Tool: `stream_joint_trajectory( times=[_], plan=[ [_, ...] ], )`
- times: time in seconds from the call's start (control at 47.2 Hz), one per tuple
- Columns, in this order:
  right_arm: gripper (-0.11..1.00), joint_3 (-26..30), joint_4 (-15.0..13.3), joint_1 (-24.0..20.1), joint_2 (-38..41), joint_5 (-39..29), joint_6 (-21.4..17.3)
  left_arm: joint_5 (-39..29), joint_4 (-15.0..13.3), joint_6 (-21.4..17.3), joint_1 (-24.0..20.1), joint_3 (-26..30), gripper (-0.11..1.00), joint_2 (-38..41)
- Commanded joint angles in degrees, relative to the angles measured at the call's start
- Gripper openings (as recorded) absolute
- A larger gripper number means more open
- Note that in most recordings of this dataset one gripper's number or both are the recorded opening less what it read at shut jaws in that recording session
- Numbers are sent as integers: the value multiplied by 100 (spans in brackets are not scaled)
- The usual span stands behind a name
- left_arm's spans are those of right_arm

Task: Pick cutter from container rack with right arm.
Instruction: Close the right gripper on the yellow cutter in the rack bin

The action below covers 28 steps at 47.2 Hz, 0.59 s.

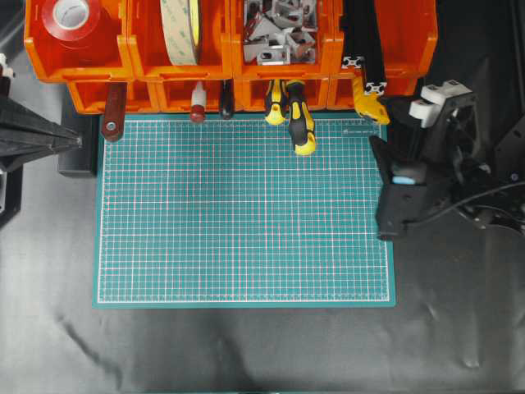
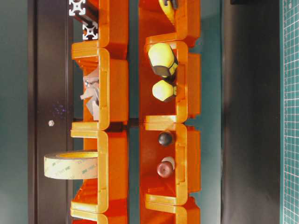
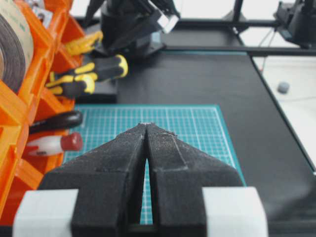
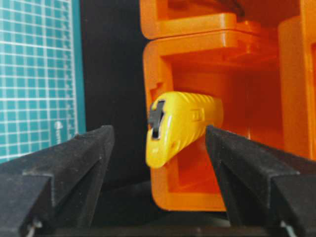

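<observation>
The yellow cutter (image 1: 371, 105) pokes out of the rightmost lower bin of the orange container rack (image 1: 148, 57), at the green mat's far right corner. My right gripper (image 1: 390, 125) sits just in front of that bin. In the right wrist view the right gripper (image 4: 158, 131) is open, with its black fingers (image 4: 84, 153) on either side of the cutter's blunt end (image 4: 182, 123) and a gap on each side. The cutter (image 3: 84, 43) also shows in the left wrist view, with the right arm (image 3: 133, 24) behind it. My left gripper (image 3: 147, 124) is shut and empty, at the mat's left edge (image 1: 70, 141).
Two yellow-and-black screwdrivers (image 1: 297, 115) stick out of the neighbouring bin onto the green cutting mat (image 1: 246, 222). Other tool handles (image 1: 197, 107) protrude further left. The upper bins hold a tape roll (image 1: 180, 29), red tape (image 1: 72, 16), metal brackets (image 1: 279, 29) and black aluminium profiles (image 1: 361, 41).
</observation>
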State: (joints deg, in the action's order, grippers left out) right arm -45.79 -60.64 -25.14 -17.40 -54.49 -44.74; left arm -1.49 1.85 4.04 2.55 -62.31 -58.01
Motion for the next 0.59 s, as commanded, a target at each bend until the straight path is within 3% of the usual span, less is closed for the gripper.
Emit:
stream_joint_trajectory(
  times=[0.0,0.191,0.572],
  plan=[
    [72,123,-185,97,9,114,-229,-35,18,18,35,149,0,0],
    [69,53,-475,237,18,264,-589,-167,18,18,35,97,0,-79],
    [66,-88,-483,387,70,396,-633,-167,18,18,26,79,0,-185]
  ],
)
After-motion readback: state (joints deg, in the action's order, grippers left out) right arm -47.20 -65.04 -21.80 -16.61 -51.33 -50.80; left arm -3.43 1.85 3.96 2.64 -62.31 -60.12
